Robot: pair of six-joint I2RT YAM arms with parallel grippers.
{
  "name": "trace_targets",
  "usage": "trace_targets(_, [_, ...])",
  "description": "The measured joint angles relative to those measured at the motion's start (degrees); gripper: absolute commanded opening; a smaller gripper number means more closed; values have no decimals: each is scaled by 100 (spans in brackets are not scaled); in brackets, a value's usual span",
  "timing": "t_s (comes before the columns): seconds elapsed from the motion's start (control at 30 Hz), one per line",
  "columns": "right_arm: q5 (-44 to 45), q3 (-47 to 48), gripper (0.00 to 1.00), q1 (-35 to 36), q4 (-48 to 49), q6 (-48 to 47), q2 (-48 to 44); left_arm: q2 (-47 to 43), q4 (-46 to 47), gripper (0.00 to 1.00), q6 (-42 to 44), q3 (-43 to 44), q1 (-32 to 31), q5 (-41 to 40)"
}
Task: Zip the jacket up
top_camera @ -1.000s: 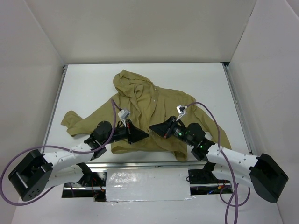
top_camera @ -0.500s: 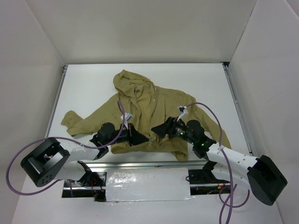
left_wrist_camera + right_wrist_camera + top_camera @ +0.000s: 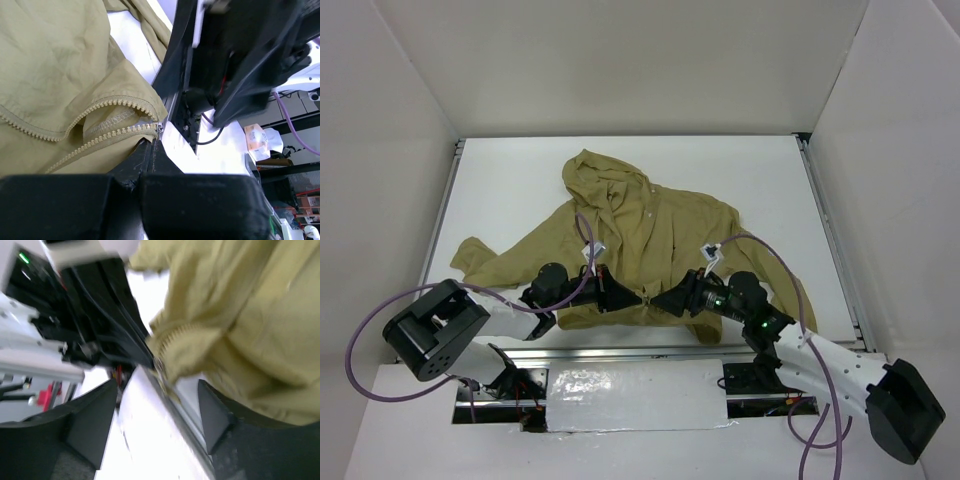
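Your jacket lay spread on the tabletop, hem nearest the arms, its 2 zipper rows unjoined: zipping had not started. Your left end effector was clenched at the hem; the right end effector hung released beside it.

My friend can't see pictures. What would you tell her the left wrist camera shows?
The left gripper, black and closed, pinches the olive jacket at its hem, beside the open zipper. The right gripper looms dark alongside.
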Motion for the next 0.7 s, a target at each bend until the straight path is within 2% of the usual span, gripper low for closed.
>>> trace_targets(0.37, [-411, -483, 48, 363, 1137, 723, 804, 13, 120, 1, -13, 0, 0, 0])
trace_targets(0.7, [-188, -490, 44, 581, 1744, 1027, 1158, 26, 269, 0, -151, 0, 0, 24])
